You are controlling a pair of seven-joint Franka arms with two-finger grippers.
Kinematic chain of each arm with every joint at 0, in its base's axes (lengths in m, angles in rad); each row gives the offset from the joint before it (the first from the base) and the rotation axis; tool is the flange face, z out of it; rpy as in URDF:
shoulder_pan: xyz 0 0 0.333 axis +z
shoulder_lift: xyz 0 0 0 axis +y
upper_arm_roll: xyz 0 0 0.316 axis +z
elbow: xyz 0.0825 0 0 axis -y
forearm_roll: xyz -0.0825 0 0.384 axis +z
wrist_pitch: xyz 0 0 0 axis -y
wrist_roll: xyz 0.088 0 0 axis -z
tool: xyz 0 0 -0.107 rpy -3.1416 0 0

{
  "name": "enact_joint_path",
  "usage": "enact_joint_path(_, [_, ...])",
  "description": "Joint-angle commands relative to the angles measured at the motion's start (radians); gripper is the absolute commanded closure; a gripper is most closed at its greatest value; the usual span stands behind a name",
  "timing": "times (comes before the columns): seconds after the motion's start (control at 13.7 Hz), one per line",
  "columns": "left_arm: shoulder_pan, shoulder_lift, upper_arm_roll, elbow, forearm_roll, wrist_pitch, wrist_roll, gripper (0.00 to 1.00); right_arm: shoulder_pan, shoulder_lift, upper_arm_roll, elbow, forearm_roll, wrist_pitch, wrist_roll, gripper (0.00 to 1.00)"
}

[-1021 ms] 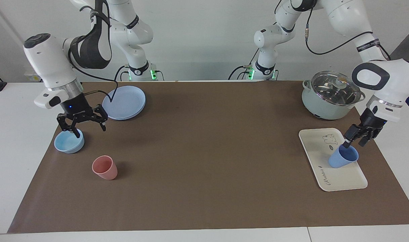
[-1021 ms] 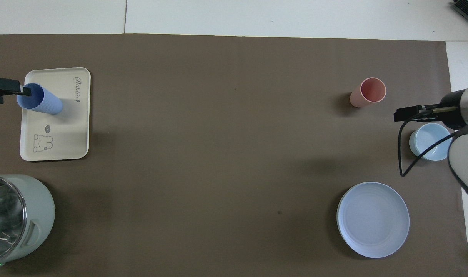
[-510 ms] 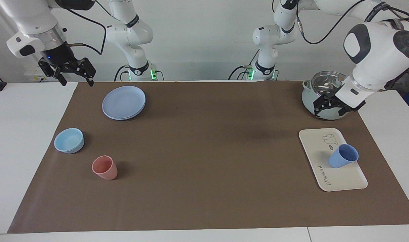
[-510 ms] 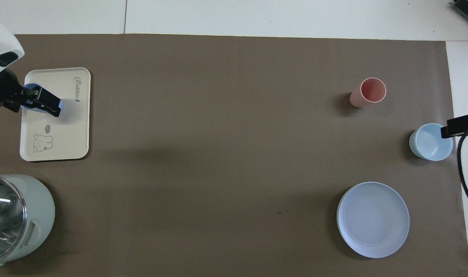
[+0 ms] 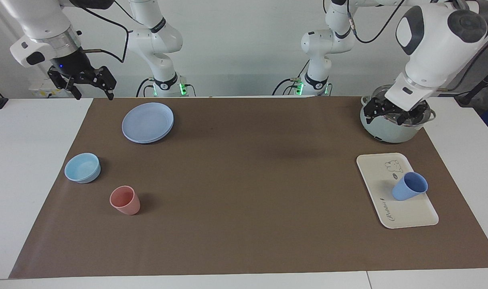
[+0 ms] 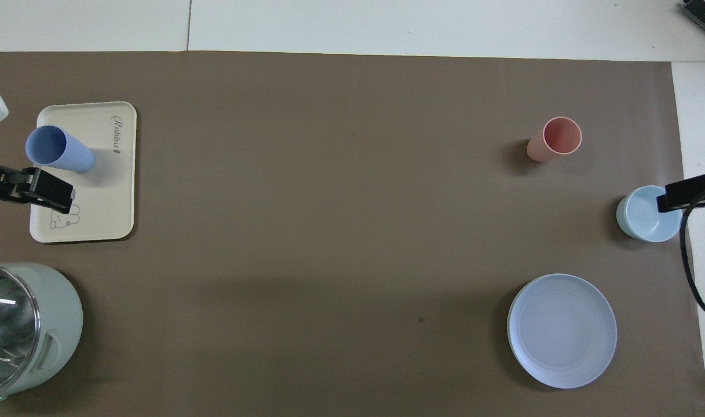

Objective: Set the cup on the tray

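The periwinkle-blue cup (image 5: 410, 186) (image 6: 58, 149) stands mouth up on the cream tray (image 5: 408, 214) (image 6: 106, 191), at the left arm's end of the table, with nothing touching it. My left gripper (image 5: 393, 116) hangs open and empty in the air near the tray's pot-side end, clear of the cup. High over the table's edge at the right arm's end, beside the round plate, my right gripper (image 5: 92, 93) is open and holds nothing.
A pale-green pot (image 5: 382, 132) with a glass lid sits nearer to the robots than the tray. At the right arm's end lie a round blue plate (image 5: 147, 122), a light-blue bowl (image 5: 82, 167) and a salmon-pink tumbler (image 5: 125, 200).
The left gripper has lifted away from the cup's rim and moved toward the pot. The right gripper has risen from over the bowl. The cup stays on the tray.
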State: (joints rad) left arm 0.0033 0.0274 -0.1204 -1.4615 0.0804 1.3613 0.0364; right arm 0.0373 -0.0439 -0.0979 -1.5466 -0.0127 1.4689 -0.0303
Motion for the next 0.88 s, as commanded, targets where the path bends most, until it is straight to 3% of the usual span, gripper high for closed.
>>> enact_joint_path(0.0, [-0.003,-0.032,0.01,-0.043,-0.075,0.027,-0.018,0.0,-0.001,-0.004,0.014,0.014,-0.018,-0.018,0.023,0.0])
enact_joint_path(0.15, [0.004,-0.041,0.019,-0.042,-0.126,0.03,-0.024,0.0,-0.001,-0.007,0.024,0.014,-0.006,-0.03,0.024,0.0])
enact_joint_path(0.8, [0.009,-0.046,0.022,-0.051,-0.12,0.102,-0.02,0.0,-0.001,-0.022,0.034,-0.001,-0.004,-0.035,0.016,0.0])
